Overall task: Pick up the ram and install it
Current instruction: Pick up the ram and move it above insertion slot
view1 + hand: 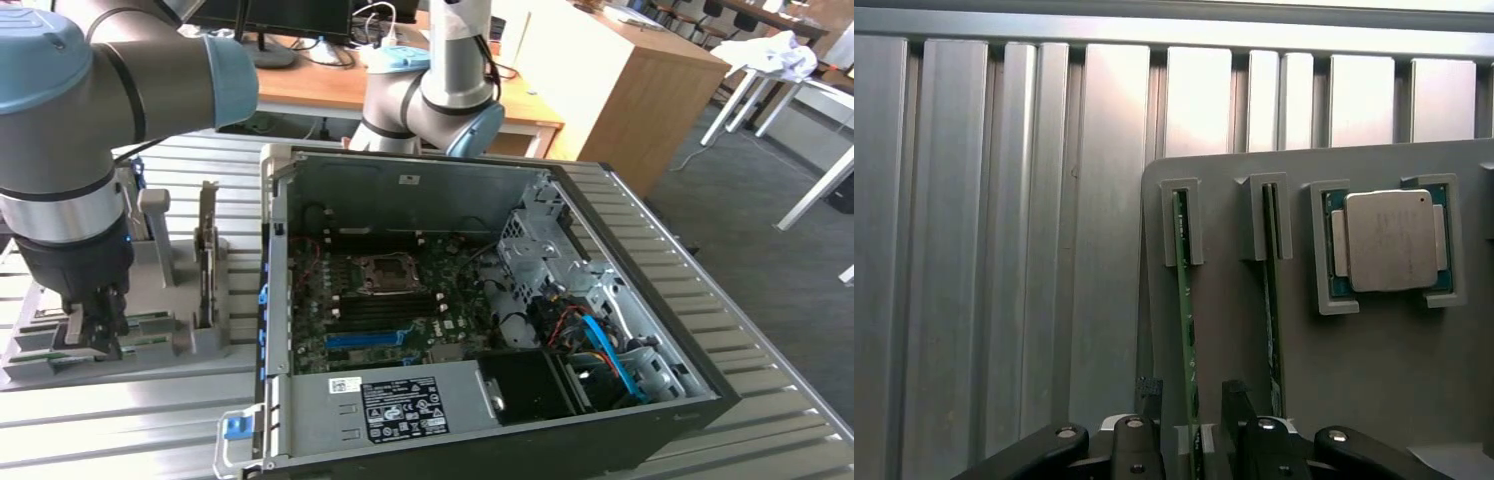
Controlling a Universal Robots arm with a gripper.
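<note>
ram [1183, 290]: stands on edge in grey holder [1229, 330] slots, so both faces are reachable | gripper [1191, 400]: part open, fingers [1235, 398] straddling the ram, seemingly not touching, gripping nothing

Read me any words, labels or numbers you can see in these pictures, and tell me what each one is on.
None can be read.
Power supply label: printed text and symbols, too small to read.
Small white sticker beside it: too small to read.
Processor lid in the grey holder: no legible marking.
</note>
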